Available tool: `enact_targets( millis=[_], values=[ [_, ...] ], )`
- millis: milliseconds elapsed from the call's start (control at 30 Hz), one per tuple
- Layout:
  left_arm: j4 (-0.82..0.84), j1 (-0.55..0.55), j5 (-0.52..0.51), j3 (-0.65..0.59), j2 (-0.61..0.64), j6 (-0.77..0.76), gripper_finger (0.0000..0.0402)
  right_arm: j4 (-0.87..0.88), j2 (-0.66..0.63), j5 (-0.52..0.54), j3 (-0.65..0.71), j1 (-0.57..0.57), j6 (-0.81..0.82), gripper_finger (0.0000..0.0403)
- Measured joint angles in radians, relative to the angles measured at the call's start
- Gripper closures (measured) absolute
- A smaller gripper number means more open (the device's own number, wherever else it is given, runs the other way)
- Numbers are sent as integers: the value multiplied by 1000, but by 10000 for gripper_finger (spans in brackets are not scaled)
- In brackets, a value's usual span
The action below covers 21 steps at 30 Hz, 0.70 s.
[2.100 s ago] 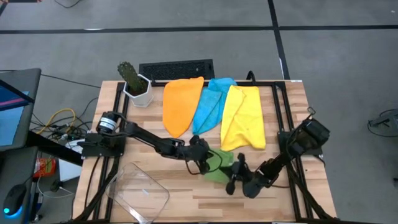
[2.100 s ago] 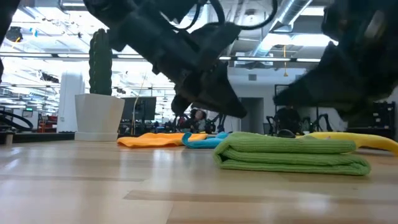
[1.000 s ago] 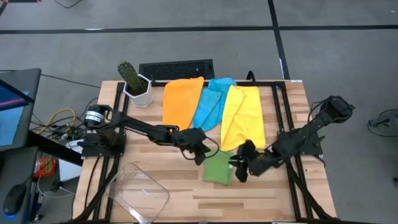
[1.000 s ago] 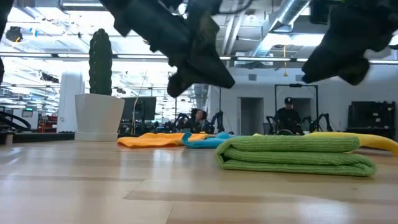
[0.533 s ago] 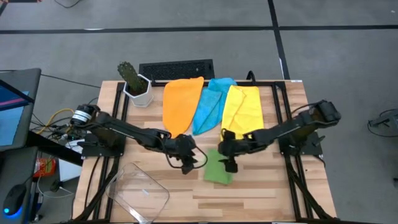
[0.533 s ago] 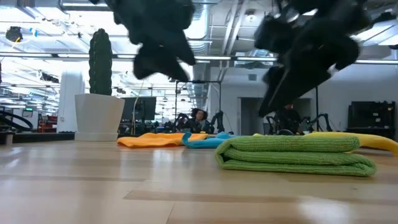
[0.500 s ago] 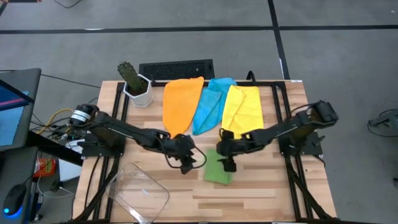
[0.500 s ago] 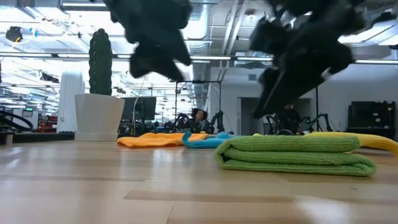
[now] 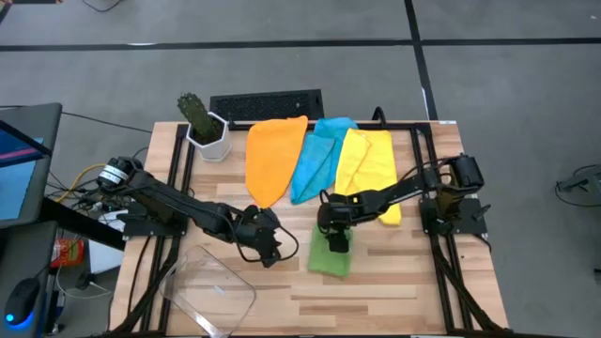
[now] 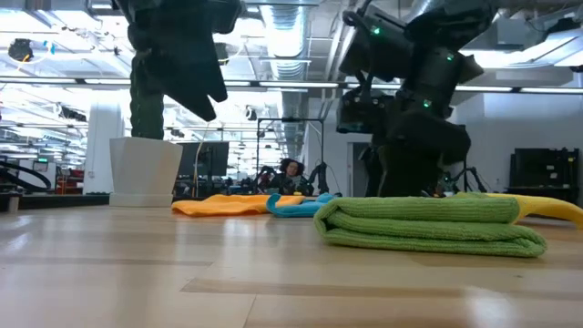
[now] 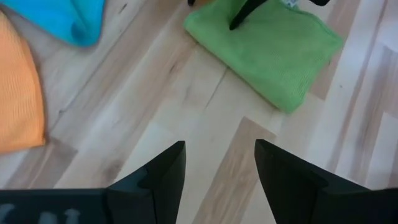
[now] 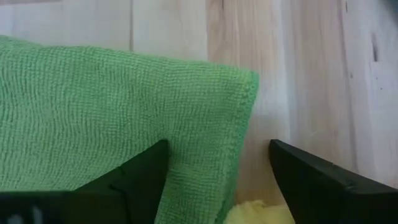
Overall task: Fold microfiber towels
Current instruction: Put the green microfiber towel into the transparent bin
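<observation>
A green towel (image 9: pixel 331 255), folded into a small square, lies flat on the wooden table (image 9: pixel 394 282) toward its near side; it also shows in the low view (image 10: pixel 428 226). My right gripper (image 9: pixel 335 237) stands open over the towel's far edge, one finger (image 12: pixel 146 177) above the green cloth and the other (image 12: pixel 311 180) above bare wood. My left gripper (image 11: pixel 221 165) hangs open above bare wood, left of the green towel (image 11: pixel 267 50). Orange (image 9: pixel 272 160), light blue (image 9: pixel 319 155) and yellow (image 9: pixel 371 174) towels lie spread side by side at the back. My right gripper points steeply down at the green towel's far edge, near a corner (image 12: pixel 245 84). One finger lies over the cloth, but I cannot tell whether it touches it.
A cactus in a white pot (image 9: pixel 202 122) and a black keyboard (image 9: pixel 268 105) sit at the far left. A clear plastic tray (image 9: pixel 211 286) lies at the near left corner. Bare wood shows in front of and right of the green towel.
My left gripper has drawn away from the green towel toward the table's left edge. My right gripper has swung in from the towel's right side toward the left, turned and come down over its far edge. The green towel has stayed folded in place.
</observation>
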<state>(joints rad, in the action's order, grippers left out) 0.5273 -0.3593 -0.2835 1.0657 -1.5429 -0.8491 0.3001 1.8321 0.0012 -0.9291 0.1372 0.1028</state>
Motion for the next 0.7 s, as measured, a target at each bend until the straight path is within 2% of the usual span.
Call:
enact_targets(
  millis=[133, 400, 500, 567, 700],
  values=[
    [26, -6, -14, 0, 6, -36, 216, -13, 2, 35, 2, 40, 22, 161],
    [44, -6, -79, 0, 8, -46, 216, -17, 4, 9, -3, 58, 20, 322],
    [43, -6, -99, 0, 8, -55, 216, -4, 6, -14, -16, 46, 22, 367],
    [42, -6, -99, 0, 8, -57, 216, 8, 7, -18, -26, 45, 27, 382],
    [42, -6, -98, 0, 10, -84, 216, 34, 12, -15, -63, 42, 28, 382]
  ],
)
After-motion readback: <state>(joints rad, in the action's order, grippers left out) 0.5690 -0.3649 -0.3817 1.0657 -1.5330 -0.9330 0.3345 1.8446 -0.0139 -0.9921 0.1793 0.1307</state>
